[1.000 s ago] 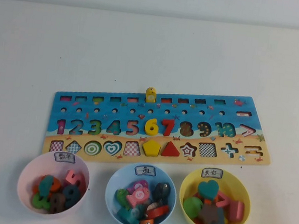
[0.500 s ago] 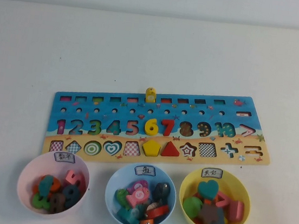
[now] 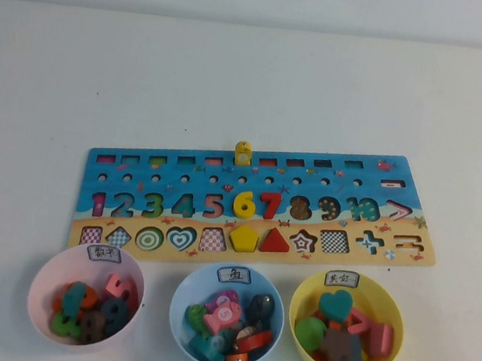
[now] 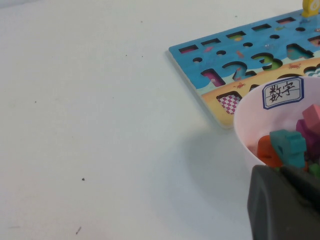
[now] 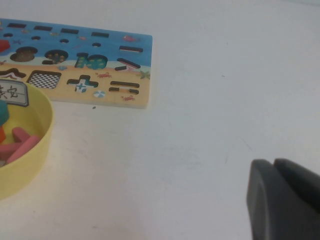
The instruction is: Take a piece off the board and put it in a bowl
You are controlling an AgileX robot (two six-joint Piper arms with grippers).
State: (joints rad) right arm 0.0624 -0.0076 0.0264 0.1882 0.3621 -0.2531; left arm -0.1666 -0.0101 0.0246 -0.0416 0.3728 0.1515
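Centred on the white worktop (image 3: 253, 85), long blue-and-sandy wooden puzzle board (image 3: 256, 204); by the near edge, light blue round plastic bowl (image 3: 180, 301); parked low at the near corners, left gripper (image 4: 281, 174) and right gripper (image 5: 274, 164), both clenched, empty; inside the bowl, small red wooden fish-like piece (image 3: 254, 341).

glossy printed wooden board (image 3: 256, 204), smooth plastic bowl (image 3: 226, 317), matt white table (image 3: 253, 85)

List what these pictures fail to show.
- Left gripper, beside the pink bowl: cut off by the left wrist view's edge.
- Right gripper, off the board's right end: cut off likewise, absent from high view.
- Blue bowl: top blocks bury those below, high view.
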